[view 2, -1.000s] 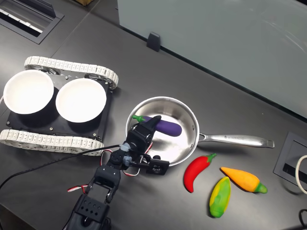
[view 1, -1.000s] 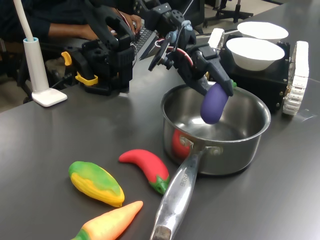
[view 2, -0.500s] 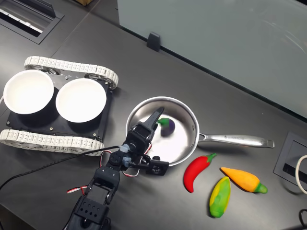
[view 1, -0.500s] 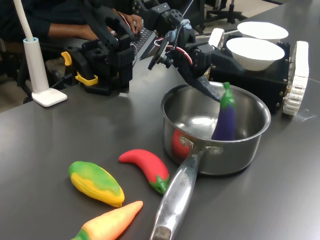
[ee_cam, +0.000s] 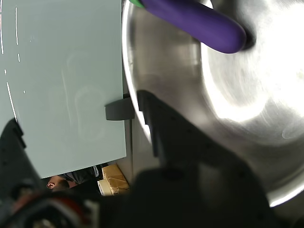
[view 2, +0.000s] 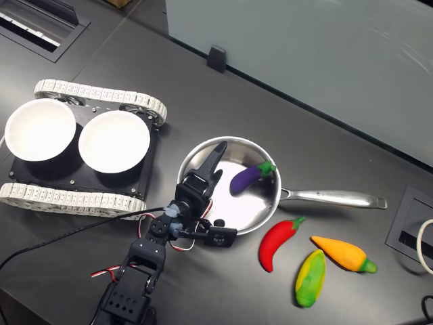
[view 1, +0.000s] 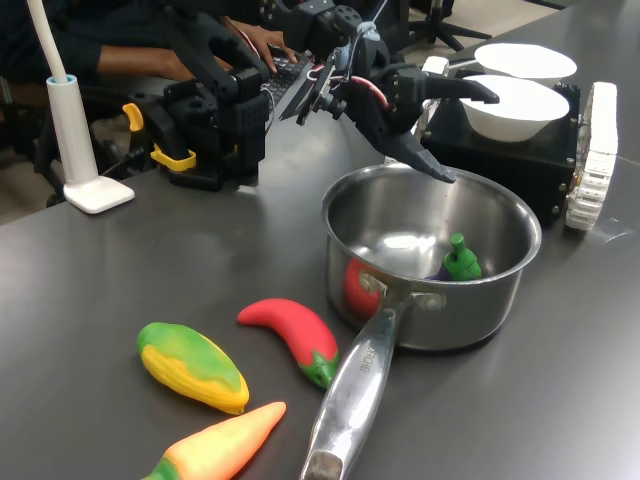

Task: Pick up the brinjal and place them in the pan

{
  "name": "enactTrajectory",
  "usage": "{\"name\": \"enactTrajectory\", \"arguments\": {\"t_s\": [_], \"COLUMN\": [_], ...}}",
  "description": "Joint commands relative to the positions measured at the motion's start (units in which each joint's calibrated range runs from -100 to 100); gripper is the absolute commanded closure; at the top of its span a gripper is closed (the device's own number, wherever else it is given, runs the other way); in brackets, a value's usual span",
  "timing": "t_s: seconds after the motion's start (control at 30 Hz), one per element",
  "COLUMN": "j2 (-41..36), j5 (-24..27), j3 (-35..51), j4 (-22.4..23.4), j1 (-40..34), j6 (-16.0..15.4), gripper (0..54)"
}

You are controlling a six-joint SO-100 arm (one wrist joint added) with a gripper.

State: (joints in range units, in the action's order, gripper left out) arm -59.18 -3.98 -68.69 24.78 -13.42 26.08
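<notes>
The purple brinjal (view 1: 452, 268) lies loose on the floor of the steel pan (view 1: 470, 312), its green cap up toward the first exterior view's right. In the second exterior view the brinjal (view 2: 245, 178) rests in the right half of the pan (view 2: 203, 150), cap toward the handle (view 2: 335, 198). My gripper (view 1: 455, 130) hangs open over the pan's far rim, holding nothing. In the second exterior view my gripper (view 2: 218, 153) is over the left rim. The wrist view shows the brinjal (ee_cam: 199, 21) on the pan floor (ee_cam: 251, 99) beyond a dark finger (ee_cam: 180, 147).
A red chilli (view 1: 295, 335), a yellow-green pepper (view 1: 192, 365) and an orange carrot (view 1: 225, 445) lie near the pan handle (view 1: 350, 400). Two white bowls (view 2: 114, 141) sit on a tracked vehicle (view 2: 95, 98). A white lamp base (view 1: 85, 185), black gear (view 1: 215, 110) and a person's hand (view 1: 262, 40) are behind.
My gripper has opened and let go of the brinjal, which dropped into the pan and tipped over onto its floor. The gripper has since lifted and drawn back toward the rim.
</notes>
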Motion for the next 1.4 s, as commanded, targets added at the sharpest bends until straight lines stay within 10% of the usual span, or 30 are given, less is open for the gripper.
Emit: {"name": "enactTrajectory", "arguments": {"t_s": [0.0,0.27,0.8,1.37], "j2": [-4.0,-6.3,-15.7,-24.0], "j5": [-2.2,-4.6,-3.6,-0.9], "j3": [2.7,3.6,8.4,19.5], "j4": [-2.6,-2.4,1.0,18.9], "j1": [-0.7,-0.9,0.9,5.2], "j6": [0.4,0.5,0.5,-3.0], "gripper": [28.6,53.5,53.5,53.5]}}
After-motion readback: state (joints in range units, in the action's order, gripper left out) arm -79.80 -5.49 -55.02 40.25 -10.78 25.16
